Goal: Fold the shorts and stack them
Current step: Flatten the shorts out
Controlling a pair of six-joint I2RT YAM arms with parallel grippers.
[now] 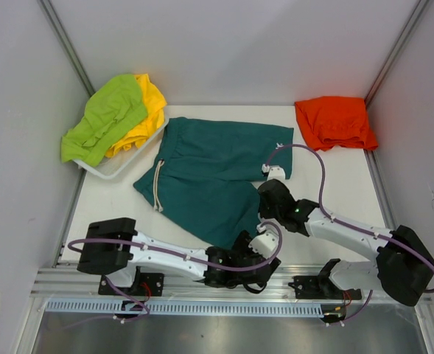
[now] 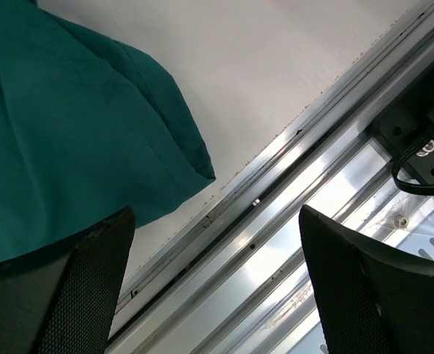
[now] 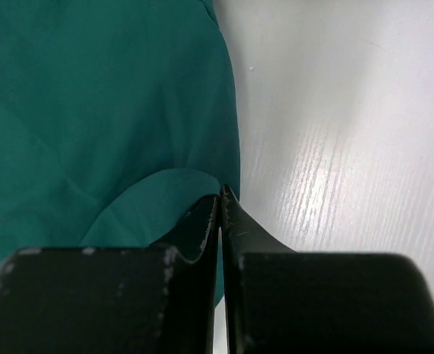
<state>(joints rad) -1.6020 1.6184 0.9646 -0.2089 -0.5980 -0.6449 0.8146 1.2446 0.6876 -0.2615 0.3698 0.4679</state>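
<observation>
The teal green shorts [image 1: 217, 166] lie spread flat in the middle of the table, drawstring to the left. My right gripper [image 1: 267, 198] stands at their right leg hem, shut on a pinch of the teal fabric; in the right wrist view [image 3: 222, 195] the cloth [image 3: 91, 110] curls up at the fingertips. My left gripper [image 1: 247, 254] is open and empty at the near table edge, just beside the lower hem corner [image 2: 54, 133]; it holds nothing in the left wrist view [image 2: 217, 280]. Orange shorts [image 1: 334, 122] lie folded at the back right. Lime green [image 1: 106, 118] and yellow shorts [image 1: 147, 110] are heaped at the back left.
The lime and yellow shorts rest in a white tray [image 1: 121, 168] at the back left corner. An aluminium rail [image 2: 275, 243] runs along the table's near edge under the left gripper. White walls close in both sides and the back.
</observation>
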